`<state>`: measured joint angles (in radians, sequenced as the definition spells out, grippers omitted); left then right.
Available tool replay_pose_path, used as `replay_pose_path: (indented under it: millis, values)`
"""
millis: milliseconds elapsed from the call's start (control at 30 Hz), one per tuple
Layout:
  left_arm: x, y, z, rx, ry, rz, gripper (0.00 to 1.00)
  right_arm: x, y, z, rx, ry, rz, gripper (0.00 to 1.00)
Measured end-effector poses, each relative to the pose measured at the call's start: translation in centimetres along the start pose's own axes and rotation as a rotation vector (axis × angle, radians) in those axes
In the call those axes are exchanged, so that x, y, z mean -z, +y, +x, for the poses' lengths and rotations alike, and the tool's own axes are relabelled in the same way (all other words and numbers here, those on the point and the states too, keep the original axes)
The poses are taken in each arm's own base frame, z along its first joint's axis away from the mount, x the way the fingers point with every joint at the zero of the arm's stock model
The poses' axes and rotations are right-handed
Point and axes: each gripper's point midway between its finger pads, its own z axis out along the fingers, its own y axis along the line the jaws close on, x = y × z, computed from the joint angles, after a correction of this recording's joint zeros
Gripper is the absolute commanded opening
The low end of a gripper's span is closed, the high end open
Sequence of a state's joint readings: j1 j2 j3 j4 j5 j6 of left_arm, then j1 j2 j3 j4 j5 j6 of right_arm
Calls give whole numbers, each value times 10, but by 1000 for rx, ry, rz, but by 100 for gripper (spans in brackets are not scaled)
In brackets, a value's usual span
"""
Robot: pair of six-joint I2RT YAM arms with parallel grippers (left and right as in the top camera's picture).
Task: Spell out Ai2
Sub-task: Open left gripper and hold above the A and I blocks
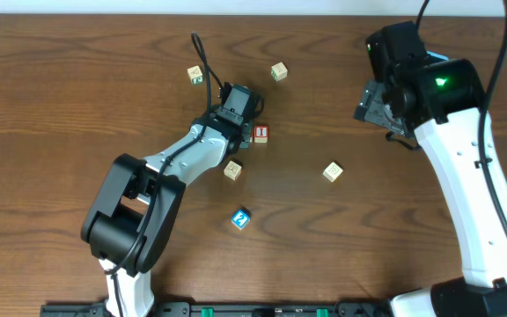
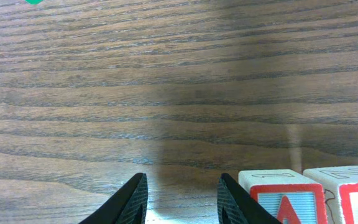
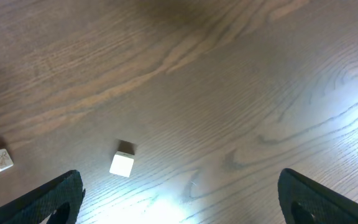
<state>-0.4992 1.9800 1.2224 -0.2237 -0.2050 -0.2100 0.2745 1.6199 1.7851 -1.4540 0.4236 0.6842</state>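
Where the worktop [image 1: 60, 114] fills the overhead frame, the right arm [image 1: 465, 176] stands at upper right with the right hand [image 3: 179, 180] spread wide, and the left arm [image 1: 183, 158] reaches to the upper centre, the left hand [image 2: 182, 198] slightly open over bare wood. At the lower right of the left wrist view the "A" cube [image 2: 288, 199] sits just beside that hand, next to the "I" cube [image 1: 260, 134]; the "2" cube [image 1: 241, 218] lies well apart, lower centre overhead.
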Motion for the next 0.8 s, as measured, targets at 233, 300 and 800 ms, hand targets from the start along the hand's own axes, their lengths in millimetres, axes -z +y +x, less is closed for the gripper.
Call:
replay_pose_path:
  millis: [233,300,800]
  values:
    - [0,-3,1,7,5,18,43,0,0,0,0,0,0,99]
    - [0,-3,1,11,5,18,43,0,0,0,0,0,0,99]
    - [0,-4,1,22,6,21,49,0,0,0,0,0,0,99]
